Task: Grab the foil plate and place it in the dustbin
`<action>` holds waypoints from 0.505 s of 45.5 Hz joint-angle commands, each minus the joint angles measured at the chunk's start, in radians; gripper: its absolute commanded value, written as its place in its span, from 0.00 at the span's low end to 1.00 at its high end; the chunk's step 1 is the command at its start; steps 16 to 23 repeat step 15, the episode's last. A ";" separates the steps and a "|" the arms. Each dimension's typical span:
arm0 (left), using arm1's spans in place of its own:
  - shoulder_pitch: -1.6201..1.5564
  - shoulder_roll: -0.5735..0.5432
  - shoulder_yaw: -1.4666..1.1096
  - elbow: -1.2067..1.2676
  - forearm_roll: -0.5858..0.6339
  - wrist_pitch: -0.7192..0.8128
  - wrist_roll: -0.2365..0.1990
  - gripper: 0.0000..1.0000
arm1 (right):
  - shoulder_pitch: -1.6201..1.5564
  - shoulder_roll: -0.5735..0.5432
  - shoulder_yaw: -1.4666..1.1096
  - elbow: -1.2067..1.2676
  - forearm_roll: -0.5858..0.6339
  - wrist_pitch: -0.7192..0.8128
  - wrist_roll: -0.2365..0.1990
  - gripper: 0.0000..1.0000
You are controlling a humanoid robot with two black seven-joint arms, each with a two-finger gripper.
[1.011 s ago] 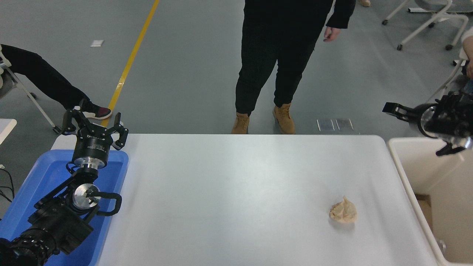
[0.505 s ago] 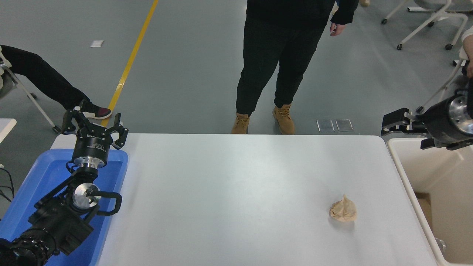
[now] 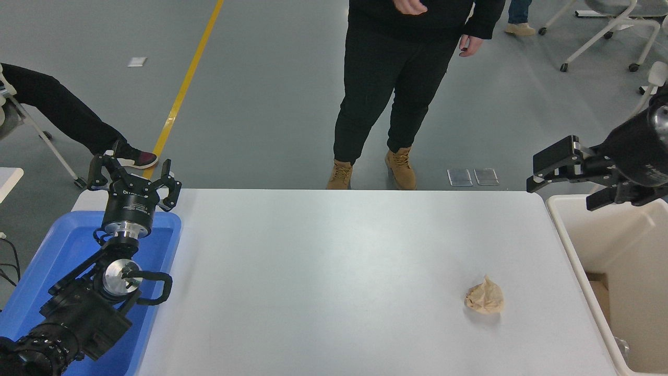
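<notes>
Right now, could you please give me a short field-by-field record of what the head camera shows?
foil plate: not visible on the table
dustbin: beige, at the table's right edge
paper wad: tan, crumpled, on the table's near right part
right gripper: above the dustbin's far corner, jaws open, holding nothing
left gripper: parked over the blue tray, jaws open
table: white
person: standing at the table's far side

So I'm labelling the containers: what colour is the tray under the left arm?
Blue; the tray shows plainly in the head view.
</notes>
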 commanded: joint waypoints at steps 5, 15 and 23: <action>0.001 0.001 0.000 0.001 0.000 0.000 0.000 0.99 | 0.009 0.030 0.013 0.003 -0.007 0.019 -0.002 1.00; 0.001 0.001 0.000 -0.001 0.000 0.000 0.000 0.99 | 0.003 0.032 0.013 0.002 -0.022 0.017 -0.002 1.00; 0.001 0.001 0.000 -0.001 0.000 0.000 0.000 0.99 | 0.003 0.032 0.013 0.002 -0.022 0.017 -0.002 1.00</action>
